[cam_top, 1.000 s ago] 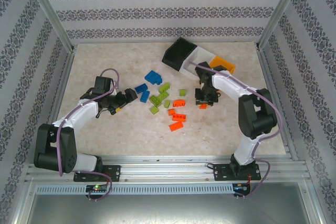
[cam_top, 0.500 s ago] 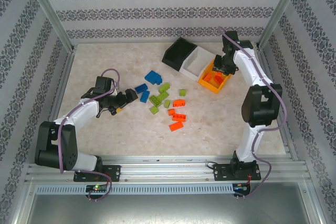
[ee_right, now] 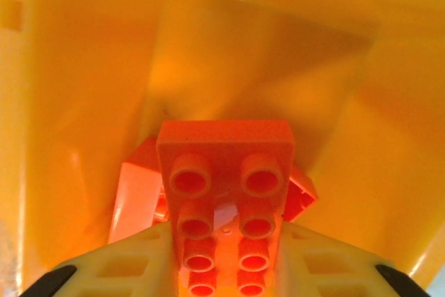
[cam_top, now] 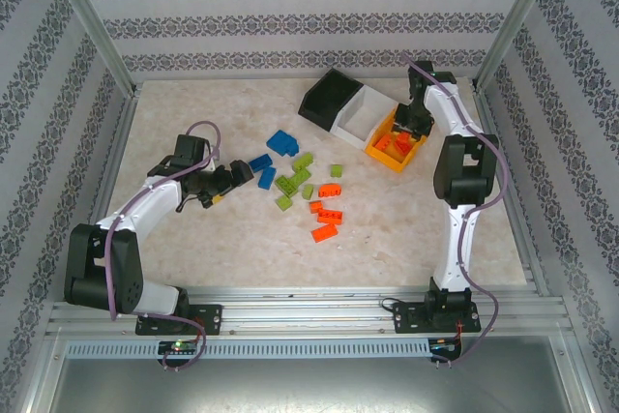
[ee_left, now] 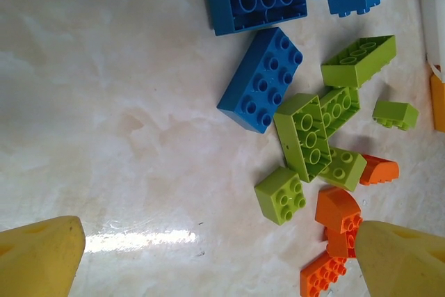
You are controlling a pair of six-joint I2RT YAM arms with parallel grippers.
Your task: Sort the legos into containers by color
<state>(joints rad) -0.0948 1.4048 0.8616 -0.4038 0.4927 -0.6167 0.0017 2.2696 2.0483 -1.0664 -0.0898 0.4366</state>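
Blue legos (cam_top: 281,142), lime green legos (cam_top: 292,181) and orange legos (cam_top: 326,229) lie scattered mid-table. The containers stand at the back in a row: black (cam_top: 329,96), white (cam_top: 360,113) and orange-yellow (cam_top: 387,159). My right gripper (cam_top: 411,128) reaches into the orange-yellow bin (ee_right: 83,67), its jaws shut on an orange lego (ee_right: 224,172) above other orange pieces (ee_right: 135,186). My left gripper (cam_top: 245,177) hovers open just left of the pile. In its wrist view, blue bricks (ee_left: 263,78), green bricks (ee_left: 281,195) and orange bricks (ee_left: 338,210) lie beyond the yellow fingers (ee_left: 42,255).
Patterned walls and metal frame posts (cam_top: 92,26) enclose the table on three sides. Bare tabletop lies at the near centre (cam_top: 290,258) and along the left. The arms' bases sit on the rail (cam_top: 309,316) at the near edge.
My right arm carried the orange lego from mid-table up and back into the orange-yellow bin. The left arm has hardly moved and stays open.
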